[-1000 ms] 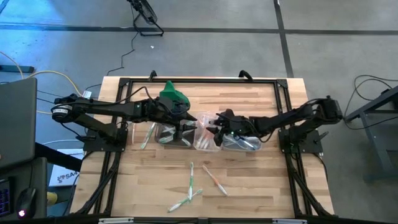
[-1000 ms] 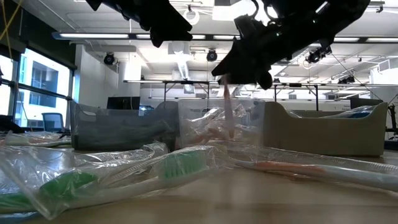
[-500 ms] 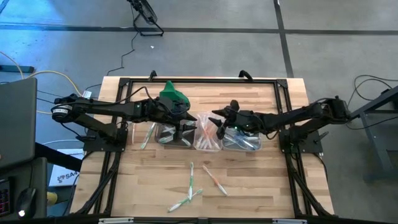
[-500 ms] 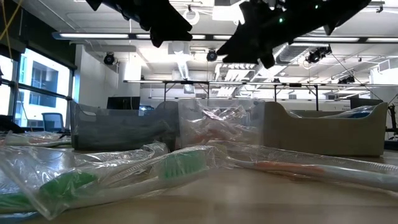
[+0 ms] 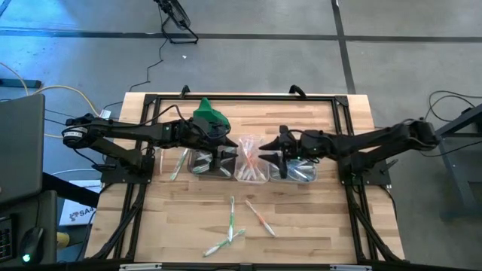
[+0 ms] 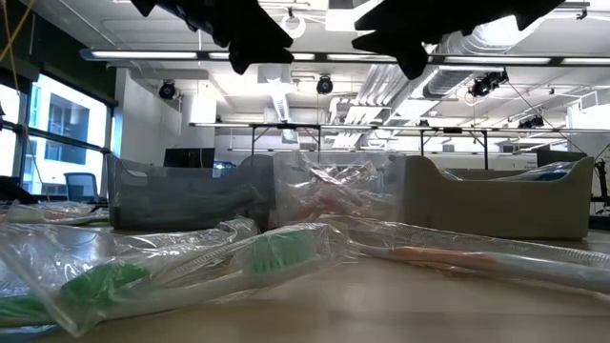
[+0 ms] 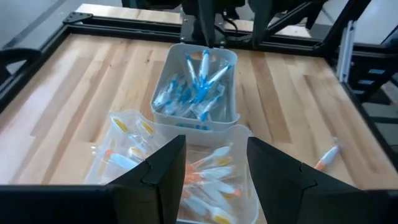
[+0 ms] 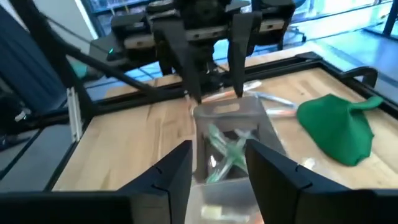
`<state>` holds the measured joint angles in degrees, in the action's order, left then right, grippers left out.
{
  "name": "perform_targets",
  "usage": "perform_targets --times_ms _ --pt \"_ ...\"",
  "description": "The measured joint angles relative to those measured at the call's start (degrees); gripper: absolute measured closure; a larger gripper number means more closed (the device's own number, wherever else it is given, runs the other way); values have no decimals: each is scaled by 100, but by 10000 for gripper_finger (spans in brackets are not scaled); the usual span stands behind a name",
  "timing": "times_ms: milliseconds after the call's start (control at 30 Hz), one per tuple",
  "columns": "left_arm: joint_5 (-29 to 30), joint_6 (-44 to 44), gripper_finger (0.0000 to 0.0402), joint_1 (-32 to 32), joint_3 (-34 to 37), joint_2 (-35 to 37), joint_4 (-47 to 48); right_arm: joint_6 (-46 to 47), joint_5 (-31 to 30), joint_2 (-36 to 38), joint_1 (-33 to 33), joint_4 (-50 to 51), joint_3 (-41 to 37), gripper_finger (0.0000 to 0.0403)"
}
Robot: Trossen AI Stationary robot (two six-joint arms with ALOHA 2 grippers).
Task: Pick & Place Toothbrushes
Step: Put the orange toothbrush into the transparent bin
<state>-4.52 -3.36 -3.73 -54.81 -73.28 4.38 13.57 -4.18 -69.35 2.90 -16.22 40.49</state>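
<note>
- Nearest the front edge of the table (image 5: 316, 226), a few loose toothbrushes (image 5: 232, 218) lie in their clear wrappers: green-handled ones and an orange-pink one (image 5: 261, 219). These are not yet sorted.
- Further in, three tubs stand in a row. The left tub (image 5: 202, 162) holds green brushes, the middle tub (image 5: 251, 167) orange-pink ones, the right tub (image 5: 299, 172) blue ones, so much of the sorting looks done.
- Just left of the left tub, another green brush (image 5: 179, 163) lies on the wood, outside any tub.
- The right gripper (image 5: 273, 150) hangs above the middle and right tubs, fingers apart with nothing between them.
- The left gripper (image 5: 226, 147) hovers over the left tub, fingers spread and empty.
- Beyond the tubs sits a green cloth lump (image 5: 209, 115), no part of the sorting.
- Judged from this, what remains is the handful of loose brushes, each going to the tub of its colour.
</note>
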Motion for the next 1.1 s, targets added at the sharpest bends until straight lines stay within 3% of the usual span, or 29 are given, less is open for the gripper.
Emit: perform_targets --times_ms 167,567,700,867,1100 --pt "-46 -189 234 2 0 0 -1 -122 -53 45 248 329 -4 278" --pt "7 -390 234 138 -2 0 71 -475 -809 58 878 413 -4 334" --pt "417 -122 234 551 -2 172 237 -468 -882 58 1040 447 -4 352" --pt "1274 213 234 1025 -2 531 655 -445 -1445 58 1283 452 -4 373" --pt "1302 298 234 1286 -2 693 798 -130 -1688 55 1487 606 117 398"
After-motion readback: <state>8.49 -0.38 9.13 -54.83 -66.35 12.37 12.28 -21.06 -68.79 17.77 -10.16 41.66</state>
